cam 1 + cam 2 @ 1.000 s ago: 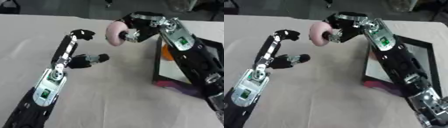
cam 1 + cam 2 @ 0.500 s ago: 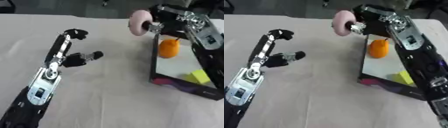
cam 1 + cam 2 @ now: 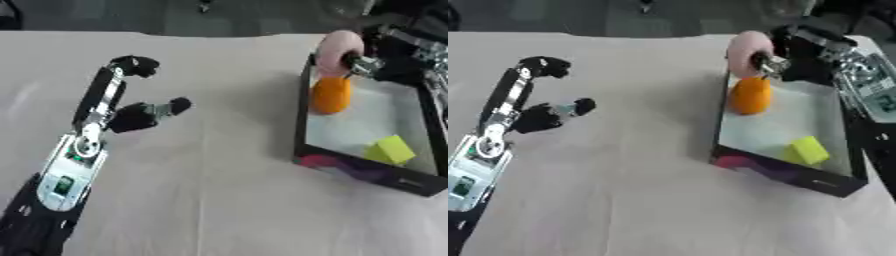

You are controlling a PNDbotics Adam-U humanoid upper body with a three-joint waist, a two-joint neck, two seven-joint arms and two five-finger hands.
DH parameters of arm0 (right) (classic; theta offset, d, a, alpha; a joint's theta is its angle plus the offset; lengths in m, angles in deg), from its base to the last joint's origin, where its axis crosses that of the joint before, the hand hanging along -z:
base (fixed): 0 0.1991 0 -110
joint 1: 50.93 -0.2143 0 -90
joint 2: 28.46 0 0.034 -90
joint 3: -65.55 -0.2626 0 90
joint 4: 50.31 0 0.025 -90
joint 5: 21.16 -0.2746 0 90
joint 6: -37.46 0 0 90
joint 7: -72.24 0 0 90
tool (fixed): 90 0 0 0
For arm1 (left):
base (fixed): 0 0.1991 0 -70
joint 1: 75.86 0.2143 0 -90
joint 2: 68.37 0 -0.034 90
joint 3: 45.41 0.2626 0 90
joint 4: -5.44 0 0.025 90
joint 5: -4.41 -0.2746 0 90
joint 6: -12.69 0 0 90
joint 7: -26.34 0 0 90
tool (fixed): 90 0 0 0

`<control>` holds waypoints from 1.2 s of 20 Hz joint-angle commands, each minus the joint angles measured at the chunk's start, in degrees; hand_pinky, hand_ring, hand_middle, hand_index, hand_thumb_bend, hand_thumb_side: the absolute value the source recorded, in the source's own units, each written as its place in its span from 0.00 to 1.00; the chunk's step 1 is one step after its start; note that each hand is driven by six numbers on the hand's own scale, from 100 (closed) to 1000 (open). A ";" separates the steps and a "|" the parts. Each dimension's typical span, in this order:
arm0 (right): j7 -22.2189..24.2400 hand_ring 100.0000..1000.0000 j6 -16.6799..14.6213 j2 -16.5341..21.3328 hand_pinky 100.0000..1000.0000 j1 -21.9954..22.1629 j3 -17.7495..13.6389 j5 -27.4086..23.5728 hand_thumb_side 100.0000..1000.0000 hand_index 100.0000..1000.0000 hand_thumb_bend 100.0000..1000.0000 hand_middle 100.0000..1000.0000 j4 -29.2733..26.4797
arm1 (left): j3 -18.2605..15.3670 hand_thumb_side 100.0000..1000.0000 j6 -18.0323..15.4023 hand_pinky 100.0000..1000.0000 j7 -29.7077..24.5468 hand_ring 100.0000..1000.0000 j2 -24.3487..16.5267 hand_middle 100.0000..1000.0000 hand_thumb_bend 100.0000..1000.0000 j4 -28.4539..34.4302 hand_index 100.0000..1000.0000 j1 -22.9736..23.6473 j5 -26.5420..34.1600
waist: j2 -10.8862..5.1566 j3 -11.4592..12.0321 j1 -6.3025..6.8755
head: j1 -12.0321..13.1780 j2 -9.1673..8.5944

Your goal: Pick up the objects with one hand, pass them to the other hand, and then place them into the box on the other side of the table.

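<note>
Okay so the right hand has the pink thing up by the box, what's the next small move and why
Probably carry it a little further over the box and lower it before letting go. The right hand holds the pink object at the box's far corner, right above the orange object; bare floor lies between that and the yellow block.

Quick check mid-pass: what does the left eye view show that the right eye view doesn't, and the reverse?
Only the left eye view shows more of the left forearm running down to the bottom edge. Only the right eye view shows more of the right arm beside the box, plus bare table past its near corner. Both show the right hand holding the pink object at the box's far end above the orange object, the yellow block inside, and the left hand empty.
</note>
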 commanded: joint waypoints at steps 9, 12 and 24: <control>0.24 1.00 -3.78 6.55 0.95 3.57 -4.66 -0.11 0.14 0.55 0.00 0.48 3.48 | -0.94 0.63 0.54 0.85 0.95 0.68 -1.58 0.58 0.85 1.61 0.72 -1.03 0.82 | -1.50 -0.25 1.00 | -4.94 0.79; 0.31 1.00 -4.06 6.64 0.95 3.66 -4.75 -0.14 0.14 0.55 0.00 0.48 3.75 | -0.93 0.63 0.56 0.85 0.99 0.68 -1.59 0.58 0.85 1.61 0.72 -1.04 0.87 | -1.50 -0.24 1.01 | -5.06 0.80; 1.93 1.00 -9.01 8.20 1.00 4.89 -4.72 3.61 0.56 0.88 0.00 0.85 6.06 | -0.94 0.64 0.58 0.85 1.46 0.69 -1.51 0.58 0.84 1.85 0.72 -1.02 1.18 | -1.21 -0.13 1.24 | -8.61 0.49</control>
